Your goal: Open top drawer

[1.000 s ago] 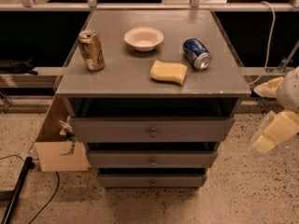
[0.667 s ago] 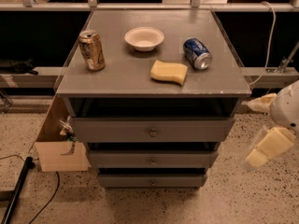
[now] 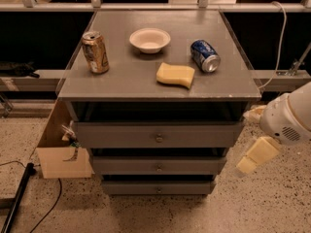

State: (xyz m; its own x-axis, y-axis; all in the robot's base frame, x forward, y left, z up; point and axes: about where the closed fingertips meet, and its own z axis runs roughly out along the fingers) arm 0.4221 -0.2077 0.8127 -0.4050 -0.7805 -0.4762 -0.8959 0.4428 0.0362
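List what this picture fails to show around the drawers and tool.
- Inside of the top drawer: hidden behind its front panel, camera view.
- The tool, low at the cabinet's right: its arm is cut off by the right edge.
- Contents of the cardboard box, left: partly hidden by the cabinet.

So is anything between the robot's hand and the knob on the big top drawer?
Nothing visible. The cream two-finger gripper hangs low at the grey cabinet's right side, and only open air lies between it and the small round metal knob of the wide grey wooden top drawer.
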